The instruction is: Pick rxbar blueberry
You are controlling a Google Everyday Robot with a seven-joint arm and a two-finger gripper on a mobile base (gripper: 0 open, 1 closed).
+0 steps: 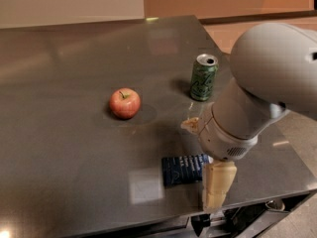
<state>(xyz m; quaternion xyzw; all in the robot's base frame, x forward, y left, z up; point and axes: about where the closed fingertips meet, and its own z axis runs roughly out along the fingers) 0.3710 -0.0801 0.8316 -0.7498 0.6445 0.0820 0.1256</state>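
The rxbar blueberry is a flat dark navy bar with white text lines. It lies on the dark table near the front edge. My gripper is open at the bar's right end. Its near finger hangs in front of the bar's right end and hides it. Its far finger shows behind the bar. The large grey arm covers the space to the right. I cannot tell whether the fingers touch the bar.
A green soda can stands upright behind the gripper. A red apple sits to the left of the middle. The table's front edge runs just below the bar, its right edge close beside the arm.
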